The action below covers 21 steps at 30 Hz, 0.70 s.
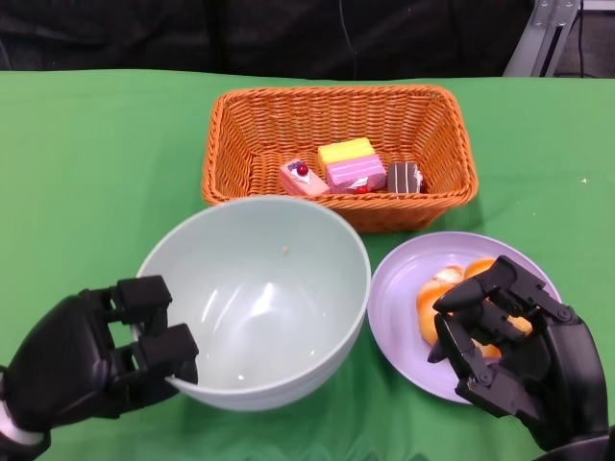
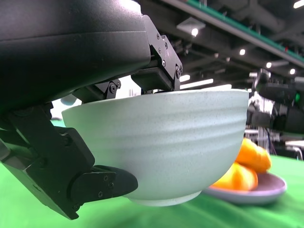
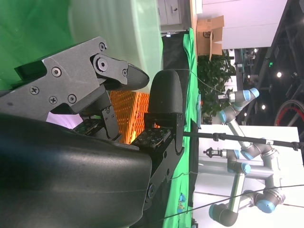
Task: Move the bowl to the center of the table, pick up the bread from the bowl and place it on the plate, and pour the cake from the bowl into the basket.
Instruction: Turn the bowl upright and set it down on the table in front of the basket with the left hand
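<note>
Bowl empty, gripped at near rim by left hand, just in front of basket. Judged rigid, smooth, slippery: rim pinch advised. Right hand part-curled over bread, grasping nothing.

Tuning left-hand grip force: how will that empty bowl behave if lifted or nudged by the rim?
Bowl looks rigid, probably ceramic or melamine, so no flex but likely chip-prone. Glossy inside suggests the left hand could slip at the rim. Its narrow foot under a wide mouth, in the left wrist view, may tip under a rim push.
</note>
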Tool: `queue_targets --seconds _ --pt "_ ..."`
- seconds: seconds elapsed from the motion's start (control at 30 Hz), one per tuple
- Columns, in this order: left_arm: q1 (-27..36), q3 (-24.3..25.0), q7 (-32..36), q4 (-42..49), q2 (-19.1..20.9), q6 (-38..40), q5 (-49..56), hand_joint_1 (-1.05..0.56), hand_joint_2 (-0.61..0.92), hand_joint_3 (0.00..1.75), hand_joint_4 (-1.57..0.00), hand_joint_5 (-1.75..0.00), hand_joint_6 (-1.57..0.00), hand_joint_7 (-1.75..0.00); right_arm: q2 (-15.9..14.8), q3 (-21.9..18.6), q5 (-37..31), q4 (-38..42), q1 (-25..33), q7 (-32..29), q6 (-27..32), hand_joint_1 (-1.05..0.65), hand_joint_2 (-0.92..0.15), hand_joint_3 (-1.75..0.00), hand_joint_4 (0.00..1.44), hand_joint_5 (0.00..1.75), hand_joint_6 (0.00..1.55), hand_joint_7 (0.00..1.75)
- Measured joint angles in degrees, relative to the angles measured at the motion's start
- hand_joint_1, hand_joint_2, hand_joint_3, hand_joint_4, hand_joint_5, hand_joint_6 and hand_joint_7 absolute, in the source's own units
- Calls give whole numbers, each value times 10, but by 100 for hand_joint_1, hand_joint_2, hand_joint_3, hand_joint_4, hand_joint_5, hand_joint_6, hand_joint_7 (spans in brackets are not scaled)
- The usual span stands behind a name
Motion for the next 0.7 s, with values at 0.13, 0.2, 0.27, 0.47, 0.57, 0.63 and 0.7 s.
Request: queue_targets --seconds 0.13,0.2,0.27,0.47,0.57,0.63,0.7 --pt "0 -20 0 35 -6 10 0 -5 69 47 -74 -175 -73 -159 0 0 2 0 0 2 0 -14 -68 -77 70 166 63 130" --pt "0 -30 0 48 -10 13 0 -4 73 39 -74 -175 -72 -160 0 0 2 0 0 2 0 -14 -66 -81 70 166 63 130" --pt "0 -34 0 56 -13 13 0 -4 74 37 -74 -175 -72 -160 0 0 2 0 0 2 0 -14 -65 -83 70 166 63 130" --pt "-4 -43 0 62 -16 15 -1 -2 72 32 -72 -175 -66 -167 0 1 2 -1 1 2 0 -14 -64 -84 70 166 63 130" --pt "-17 -56 0 88 -30 21 -1 -2 73 27 -69 -175 -58 -174 1 3 1 -5 2 1 0 -15 -65 -81 70 165 64 129" --pt "-26 -60 -4 102 -40 24 -3 1 75 24 -69 -175 -56 -174 2 5 0 -9 3 0 0 -15 -66 -79 69 165 64 129" --pt "-34 -64 -15 113 -47 30 -6 2 76 24 -69 -175 -56 -175 3 7 0 -10 3 -1 0 -14 -67 -79 69 165 64 129"
